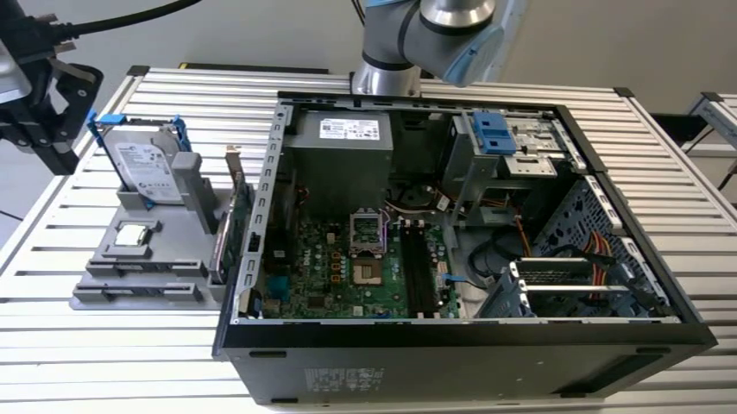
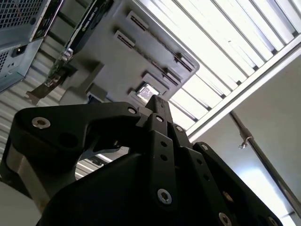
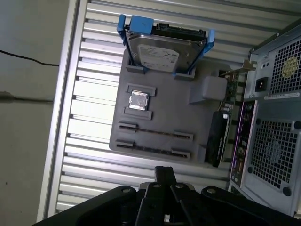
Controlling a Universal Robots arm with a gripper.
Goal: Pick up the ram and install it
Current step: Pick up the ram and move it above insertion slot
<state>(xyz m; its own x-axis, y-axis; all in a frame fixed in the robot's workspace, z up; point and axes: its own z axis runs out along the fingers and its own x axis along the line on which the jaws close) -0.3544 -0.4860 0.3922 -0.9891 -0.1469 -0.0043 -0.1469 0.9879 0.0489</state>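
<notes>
Your jaws hang pinched together, gripping nothing, above the gray holder [image 3: 160,113] by the table's [image 1: 173,86] edge at the exterior view's left. The ram [image 1: 415,267], seemingly the thin sticks in the holder's slotted supports, lies below the jaws.

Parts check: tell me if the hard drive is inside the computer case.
No; the hard drive stands in the gray holder outside the case.

Open room was left beneath the gripper [image 3: 164,172] over the flat grey holder [image 3: 164,113], whereas passage beyond was barred by the upright hard drive [image 3: 162,52], the standing card [image 3: 215,139] and the computer case [image 3: 275,117].
</notes>
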